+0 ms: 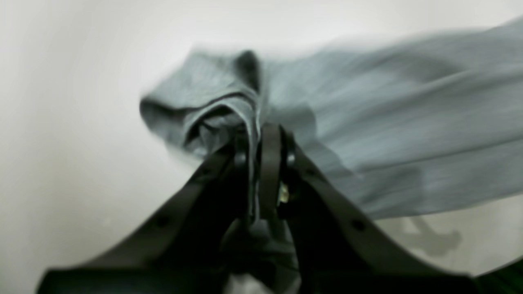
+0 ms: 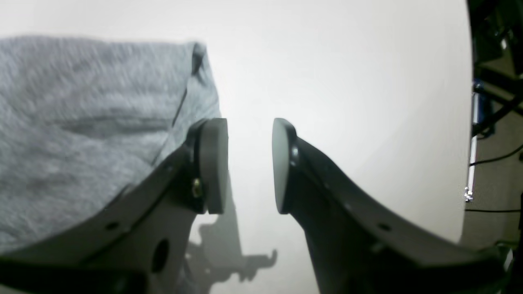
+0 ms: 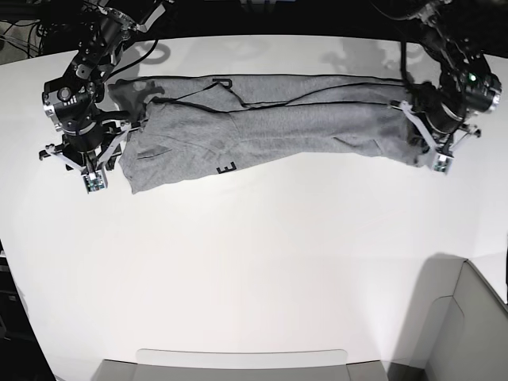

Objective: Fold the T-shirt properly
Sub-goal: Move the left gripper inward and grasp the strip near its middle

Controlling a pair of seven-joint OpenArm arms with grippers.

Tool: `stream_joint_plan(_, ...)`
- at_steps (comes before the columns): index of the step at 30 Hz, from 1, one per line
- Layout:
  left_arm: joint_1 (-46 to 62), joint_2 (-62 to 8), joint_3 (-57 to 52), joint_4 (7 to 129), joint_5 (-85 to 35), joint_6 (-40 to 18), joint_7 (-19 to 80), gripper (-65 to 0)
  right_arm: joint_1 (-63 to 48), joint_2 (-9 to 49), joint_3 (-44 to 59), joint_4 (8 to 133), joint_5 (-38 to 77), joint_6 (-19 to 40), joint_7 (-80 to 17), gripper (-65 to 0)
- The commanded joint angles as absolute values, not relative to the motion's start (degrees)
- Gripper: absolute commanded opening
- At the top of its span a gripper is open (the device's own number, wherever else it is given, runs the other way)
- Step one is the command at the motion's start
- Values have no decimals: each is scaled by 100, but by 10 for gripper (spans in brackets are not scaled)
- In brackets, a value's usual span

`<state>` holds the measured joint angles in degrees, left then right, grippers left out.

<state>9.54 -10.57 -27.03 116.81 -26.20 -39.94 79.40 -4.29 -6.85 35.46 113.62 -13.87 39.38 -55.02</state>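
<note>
**Across the far half of the table: a soft grey band, pinned at one end only**

Across the far part of the white table [image 3: 254, 270] lies the T-shirt [image 3: 270, 127], already gathered lengthwise into a long, rumpled strip that runs nearly from one arm to the other. Black lettering peeks out at its near edge and again close to the far edge. It looks like light, limp cotton: it sags, creases and drapes in the left wrist view, so I judge it will neither hold a shape nor slide as a stiff sheet would. Drag it and it will likely stretch and wrinkle; lift one corner and the rest should trail behind.

At the strip's end on the base view's right, the left gripper [image 1: 261, 151] is clamped on a bunched fold of cloth, several layers pinched between its pads. That wrist view is motion-blurred, so which hem or sleeve it has cannot be told.

At the opposite end, the right gripper [image 2: 249, 163] stands with jaws apart and nothing between them, its pads [image 2: 212, 163] just beside the shirt's edge over bare table.

For a clean fold, the best hold seems to be a corner or hem edge at each end, taken through all layers, both ends lifted together.
</note>
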Motion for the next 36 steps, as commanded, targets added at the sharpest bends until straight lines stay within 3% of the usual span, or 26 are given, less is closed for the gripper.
stream_joint_plan(1,1007,-1015,-2668,11670,-2580,-4000,8000,-650,-347,-646,3521,11451,-1349,4000,-5367,-461)
stream_joint_plan(13,971,-391,-1218,11662,-2589,-4000,8000,-650,-365,-637,3530,11248,-1358,4000,-5358,-461)
stream_joint_plan(36,567,259,-664,11565,-2589,-3644,8000,-650,-356,-470,3530,11002,-1341,4000,-5358,-461)
